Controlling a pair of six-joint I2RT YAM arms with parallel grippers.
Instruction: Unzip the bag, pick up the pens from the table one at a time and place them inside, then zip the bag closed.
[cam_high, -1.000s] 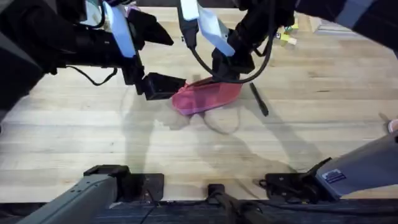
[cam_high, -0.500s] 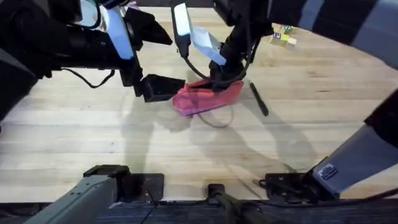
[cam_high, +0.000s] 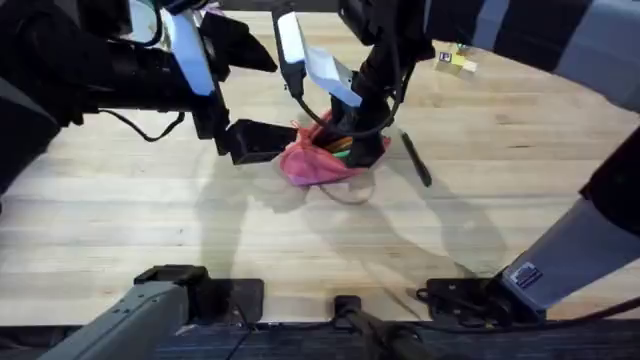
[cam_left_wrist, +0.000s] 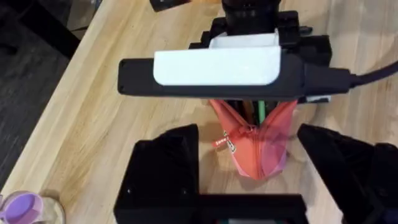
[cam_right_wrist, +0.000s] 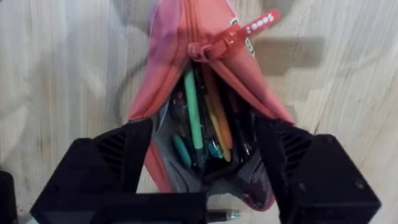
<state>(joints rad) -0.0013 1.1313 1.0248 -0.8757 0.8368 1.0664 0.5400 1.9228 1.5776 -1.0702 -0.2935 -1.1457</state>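
Observation:
The pink bag (cam_high: 312, 165) lies mid-table with its zipper open and its mouth gaping. Several pens (cam_right_wrist: 194, 115), green, orange and teal, lie inside it. The zipper pull (cam_right_wrist: 214, 46) with its red tag sits at the closed part of the zipper. My right gripper (cam_right_wrist: 205, 174) is open and has its fingers inside the bag's mouth, spreading it open. At the other end of the bag (cam_left_wrist: 258, 149), my left gripper (cam_left_wrist: 249, 180) is also open, hanging well above it. A dark pen (cam_high: 416, 160) lies on the table (cam_high: 150, 220) just right of the bag.
Small coloured blocks (cam_high: 455, 58) sit at the far right of the table. A purple object (cam_left_wrist: 22, 205) lies near the table's edge. Black cables loop above the bag. Bare wood spreads in front of the bag and to both sides.
The bag's mouth has spread open and its body has bunched up, so the pens inside now show. The right gripper dropped a little lower into it. The left arm held still.

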